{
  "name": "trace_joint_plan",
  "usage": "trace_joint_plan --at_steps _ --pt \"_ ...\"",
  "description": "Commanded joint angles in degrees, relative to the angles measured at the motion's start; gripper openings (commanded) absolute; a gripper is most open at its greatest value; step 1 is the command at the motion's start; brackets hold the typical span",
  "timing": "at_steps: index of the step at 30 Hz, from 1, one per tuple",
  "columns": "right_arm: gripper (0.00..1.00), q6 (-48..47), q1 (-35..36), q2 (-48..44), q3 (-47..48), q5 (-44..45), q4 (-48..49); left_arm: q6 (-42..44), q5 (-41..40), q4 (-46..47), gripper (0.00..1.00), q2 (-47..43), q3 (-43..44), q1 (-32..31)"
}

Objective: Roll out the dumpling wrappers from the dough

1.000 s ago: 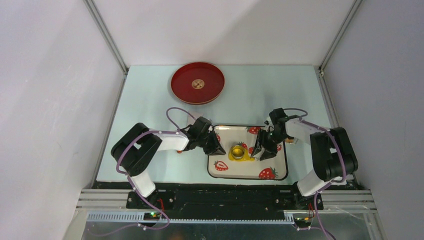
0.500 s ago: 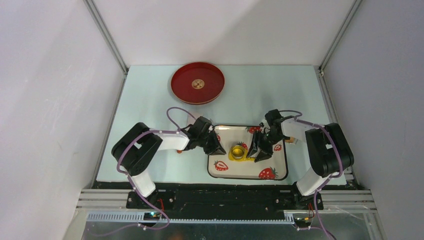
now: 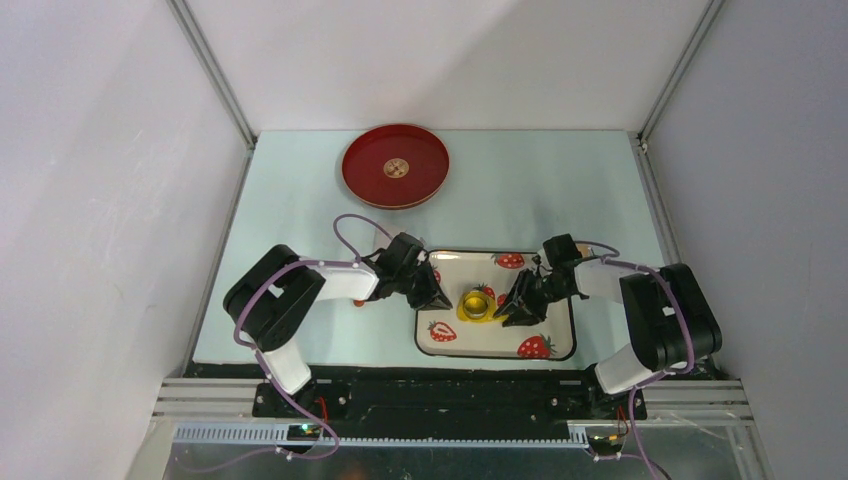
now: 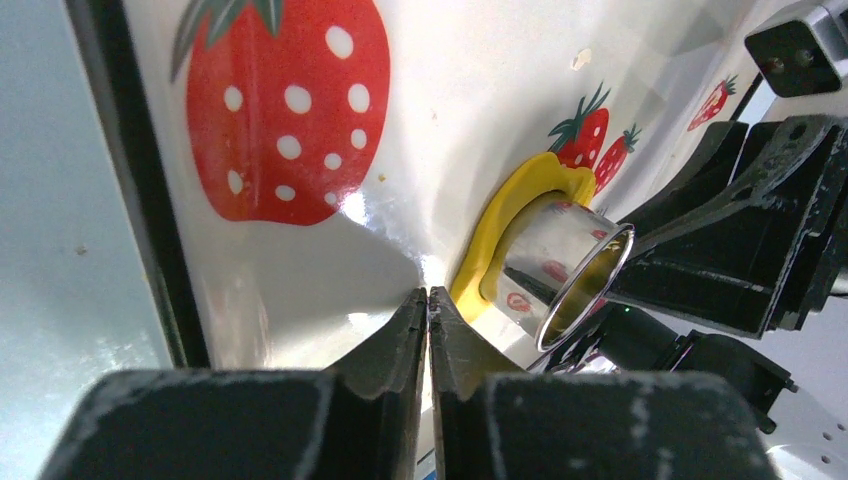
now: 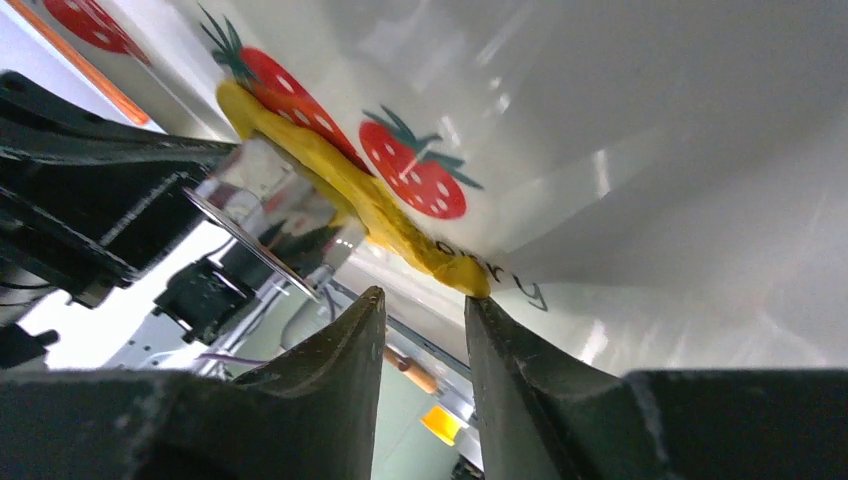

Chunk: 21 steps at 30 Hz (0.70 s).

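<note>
Flattened yellow dough (image 3: 463,313) on strawberry tray (image 3: 495,342), metal ring (image 3: 478,299) standing on dough, left gripper (image 4: 428,292) fingers closed on nothing, tips just beside dough, right gripper (image 5: 425,295) fingers apart, dough edge at tips.

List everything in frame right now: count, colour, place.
red round tray: one, red with a gold centre mark, far left part of the table.
strawberry tray: one, white with red strawberry prints, near centre, between the two arms.
dough: one flattened patch, bright yellow, on the strawberry tray.
metal ring: one, shiny silver, standing on the dough.
table: one, pale blue-green, under everything.
left gripper: one, black, shut, tips at the strawberry tray left of the dough.
right gripper: one, black, jaws apart, tips at the dough's right edge.
</note>
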Motion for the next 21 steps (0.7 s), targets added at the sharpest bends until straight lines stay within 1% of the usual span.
trace_joint_plan --at_steps 1,11,15,18,19,21 --pt "0.40 4.2 -1.1 2.6 -1.1 6.2 7.9 3.0 -6.5 -8.0 0.12 3.1 -1.6 -0.3" --pt "0.39 6.1 -1.6 6.8 0.8 6.3 10.3 2.9 -6.4 -8.1 0.12 3.1 -1.4 -0.3" --pt "0.31 4.3 -0.9 9.2 3.2 7.0 8.2 2.9 -6.4 -8.1 0.12 3.0 -1.4 -0.2" --pt "0.28 2.9 -0.6 9.4 4.0 8.9 5.9 2.9 -6.2 -8.0 0.12 3.1 -1.4 -0.2" --pt "0.25 2.2 -0.5 9.1 4.0 9.5 5.5 3.0 -6.2 -8.0 0.12 3.1 -1.4 -0.3" --pt "0.22 1.4 -0.2 8.9 4.0 10.8 4.6 3.1 -6.0 -8.1 0.12 3.3 -1.3 -0.2"
